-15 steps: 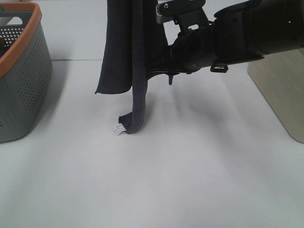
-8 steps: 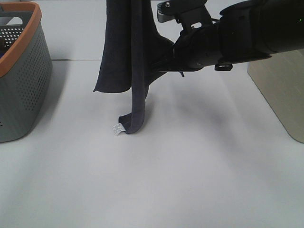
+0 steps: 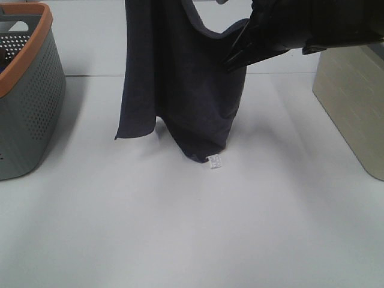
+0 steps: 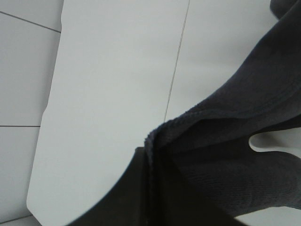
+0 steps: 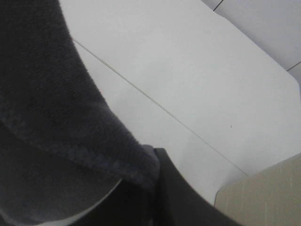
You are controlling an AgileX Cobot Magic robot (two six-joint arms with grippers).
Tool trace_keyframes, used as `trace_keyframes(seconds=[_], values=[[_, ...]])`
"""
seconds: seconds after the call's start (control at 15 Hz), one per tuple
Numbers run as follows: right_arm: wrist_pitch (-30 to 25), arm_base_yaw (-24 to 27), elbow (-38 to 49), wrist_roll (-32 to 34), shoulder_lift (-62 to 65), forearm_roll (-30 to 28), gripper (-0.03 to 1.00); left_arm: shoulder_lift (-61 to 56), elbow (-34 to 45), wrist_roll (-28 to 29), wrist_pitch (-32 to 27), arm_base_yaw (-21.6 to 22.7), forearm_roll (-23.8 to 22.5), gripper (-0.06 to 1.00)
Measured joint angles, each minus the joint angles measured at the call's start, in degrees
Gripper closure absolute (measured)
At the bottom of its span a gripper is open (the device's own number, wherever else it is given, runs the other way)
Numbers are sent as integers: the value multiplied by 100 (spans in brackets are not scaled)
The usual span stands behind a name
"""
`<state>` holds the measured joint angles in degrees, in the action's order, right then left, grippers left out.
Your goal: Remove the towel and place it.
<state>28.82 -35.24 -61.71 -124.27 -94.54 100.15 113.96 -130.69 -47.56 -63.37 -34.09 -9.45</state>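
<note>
The dark charcoal towel (image 3: 180,84) hangs spread above the white table (image 3: 192,228). Its lower corner with the small white tag (image 3: 215,161) touches the table. My right gripper (image 3: 237,57) holds the towel's upper right edge; in the right wrist view the gripper (image 5: 155,162) is shut on the towel (image 5: 51,99). My left gripper is above the top of the exterior view. In the left wrist view it (image 4: 149,153) is shut on the towel's (image 4: 235,132) other upper edge.
A grey perforated basket with an orange rim (image 3: 27,90) stands at the left edge of the table. A beige box (image 3: 354,108) stands at the right edge; it also shows in the right wrist view (image 5: 263,193).
My right gripper has moved up and to the right, pulling the folded towel open into a wide hanging sheet. The tag corner has slid to the right on the table.
</note>
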Motion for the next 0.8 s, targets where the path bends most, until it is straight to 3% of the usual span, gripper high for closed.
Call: trace_keyframes(seconds=[0.13, 0.27, 0.4, 0.8], values=[[29, 0, 0, -309, 0, -6, 94, 120, 0, 74, 172, 46, -126, 94], [17, 0, -17, -355, -17, -1054, 94, 178, 0, 367, 670, 46, -258, 94], [80, 34, -418, 80, -286, -2418, 94, 384, 0, 825, 1455, 241, -384, 94], [0, 722, -2429, 264, -1553, -3249, 94, 842, 0, 1243, 3369, 1003, -464, 94]])
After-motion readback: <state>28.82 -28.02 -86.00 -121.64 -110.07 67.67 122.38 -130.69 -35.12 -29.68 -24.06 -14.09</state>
